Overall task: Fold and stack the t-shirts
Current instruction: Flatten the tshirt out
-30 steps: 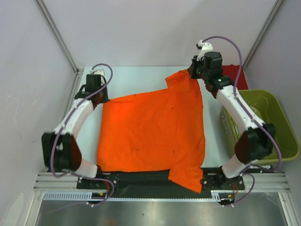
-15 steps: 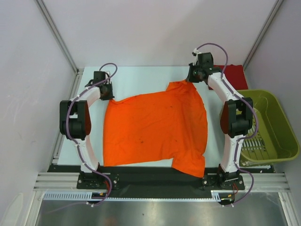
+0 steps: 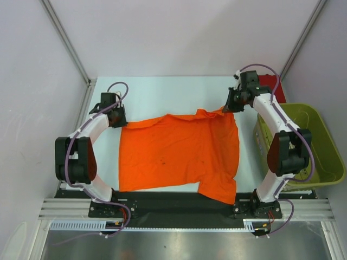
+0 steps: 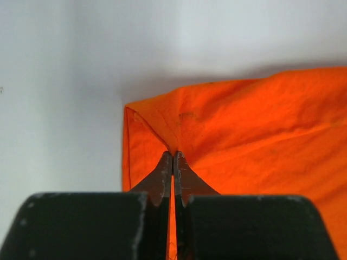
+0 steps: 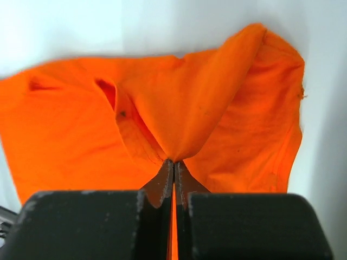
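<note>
Orange t-shirt [image 3: 179, 154] lies spread across the middle of the table [image 3: 162, 95], its near right part drooping over the near edge. The left gripper [image 3: 121, 122] pinches its far left corner and the right gripper [image 3: 227, 109] its far right corner. Each wrist view shows the fingers clenched on a raised fold, the left gripper [image 4: 173, 158] and the right gripper [image 5: 173, 163]. Only the top view shows the dark red t-shirt [image 3: 271, 83] at the far right corner and the olive basket [image 3: 328, 162] off the right edge. A pale patch on the basket's wall is too small to read.
</note>
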{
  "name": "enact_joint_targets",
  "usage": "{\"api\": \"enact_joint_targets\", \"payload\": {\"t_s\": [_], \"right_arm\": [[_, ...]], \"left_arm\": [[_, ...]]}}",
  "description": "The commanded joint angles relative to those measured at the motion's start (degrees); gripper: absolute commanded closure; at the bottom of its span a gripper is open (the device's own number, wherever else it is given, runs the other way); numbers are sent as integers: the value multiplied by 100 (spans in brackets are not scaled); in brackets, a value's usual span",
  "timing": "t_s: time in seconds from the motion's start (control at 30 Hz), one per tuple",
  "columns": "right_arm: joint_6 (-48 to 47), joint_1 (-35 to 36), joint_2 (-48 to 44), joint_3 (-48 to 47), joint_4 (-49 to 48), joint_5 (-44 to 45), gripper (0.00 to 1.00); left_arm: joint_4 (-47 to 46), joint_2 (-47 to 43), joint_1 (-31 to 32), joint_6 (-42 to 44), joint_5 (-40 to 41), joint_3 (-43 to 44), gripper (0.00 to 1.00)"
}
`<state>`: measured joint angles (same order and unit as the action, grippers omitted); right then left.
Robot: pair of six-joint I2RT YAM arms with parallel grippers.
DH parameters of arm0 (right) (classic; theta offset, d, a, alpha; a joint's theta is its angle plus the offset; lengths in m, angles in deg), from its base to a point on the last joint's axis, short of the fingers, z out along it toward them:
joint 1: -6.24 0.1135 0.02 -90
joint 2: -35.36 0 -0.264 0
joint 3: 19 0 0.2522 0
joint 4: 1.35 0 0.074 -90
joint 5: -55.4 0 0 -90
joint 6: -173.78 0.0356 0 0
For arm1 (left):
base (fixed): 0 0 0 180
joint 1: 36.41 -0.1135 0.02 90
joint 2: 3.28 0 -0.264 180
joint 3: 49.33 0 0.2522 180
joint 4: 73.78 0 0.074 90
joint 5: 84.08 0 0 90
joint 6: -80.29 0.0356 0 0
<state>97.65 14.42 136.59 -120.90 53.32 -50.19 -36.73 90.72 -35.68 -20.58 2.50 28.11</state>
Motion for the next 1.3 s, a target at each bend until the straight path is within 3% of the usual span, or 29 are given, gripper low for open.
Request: {"api": "enact_joint_targets", "payload": {"t_s": [0.0, 0.17, 0.4, 0.67, 0.73, 0.97, 1.1, 1.27], "right_arm": [[221, -194, -446, 60, -161, -338, 100], [379, -352, -928, -440, -793, -707, 100], [441, -502, -1614, -2127, -602, -770, 100], [160, -458, -2792, -3059, -584, -532, 100], [108, -388, -3212, -3130, -627, -541, 100], [212, -151, -4136, -3569, -821, -515, 100], [195, -107, -4296, -3956, -821, -533, 100], [221, -89, -4314, -4080, -996, -392, 100]], "left_arm": [[70, -513, -29, -143, -36, -49, 100], [385, -961, -38, -319, -18, 661, 100], [1169, -1515, -29, -530, -281, 3243, 100], [835, -3085, -21, -206, -686, 3959, 100], [861, -3439, 58, 41, -520, 4108, 100], [1283, -4108, 1287, 569, 525, 5144, 100], [1415, -4196, 1614, 937, 1132, 5882, 100], [1468, -4127, 1939, 1351, 1825, 6042, 100]]}}
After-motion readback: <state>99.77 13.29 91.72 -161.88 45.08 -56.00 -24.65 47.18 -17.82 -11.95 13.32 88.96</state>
